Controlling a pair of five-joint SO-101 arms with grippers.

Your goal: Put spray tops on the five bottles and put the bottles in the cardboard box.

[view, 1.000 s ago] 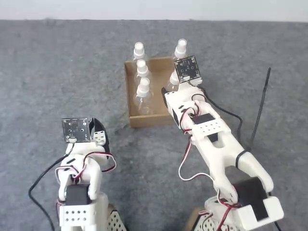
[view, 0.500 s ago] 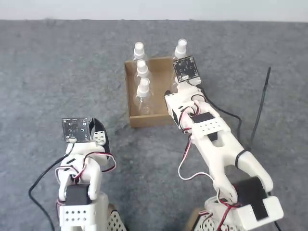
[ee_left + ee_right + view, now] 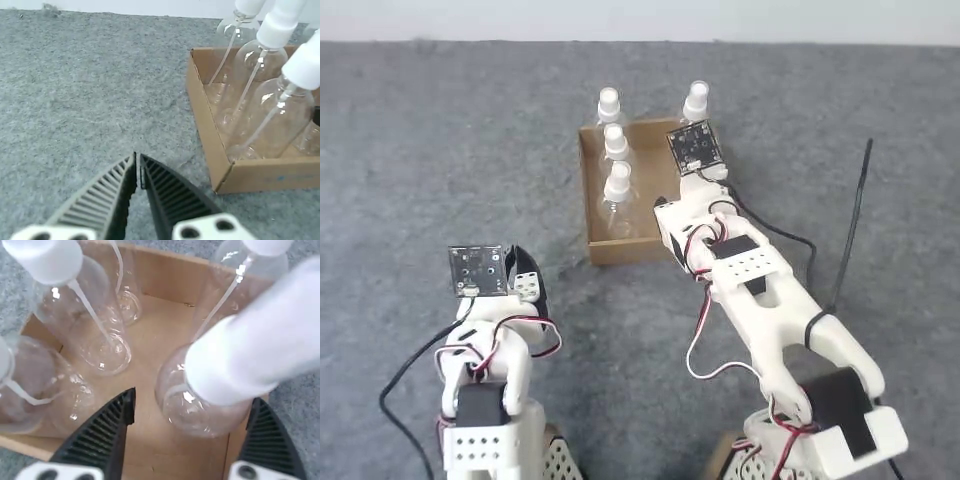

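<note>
The coming move turns on the bottle (image 3: 200, 410) that stands upright between the fingers of the right gripper (image 3: 194, 402). Its long axis runs straight up from the floor of the cardboard box (image 3: 165, 325), and its white spray top (image 3: 240, 360) rises towards the wrist. The two fingers are spread wide, one on either side of the glass, and neither pad appears to press on it. This bottle sits about midway along the box's right side, nearest the right arm (image 3: 750, 280), which reaches in over the box's near wall. Any lift or retreat would therefore have to follow that upright axis, or a finger could catch the top and tip the bottle into its neighbours. The left gripper (image 3: 137, 159) has its fingers drawn together on nothing. It hangs over the grey mat well short of the box's near left corner, so the right arm is plainly the nearer one. There are five bottles in all. Four show white tops from above: two at the box's far wall (image 3: 609, 100) (image 3: 696, 98) and two along its left side (image 3: 615, 138) (image 3: 619, 185). The fifth is the one the right fingers straddle. Each top that can be seen is fitted. There is one box and there are two arms. By the look of it, all five bottles stand inside the box, though the bases of the far pair are hard to make out.
</note>
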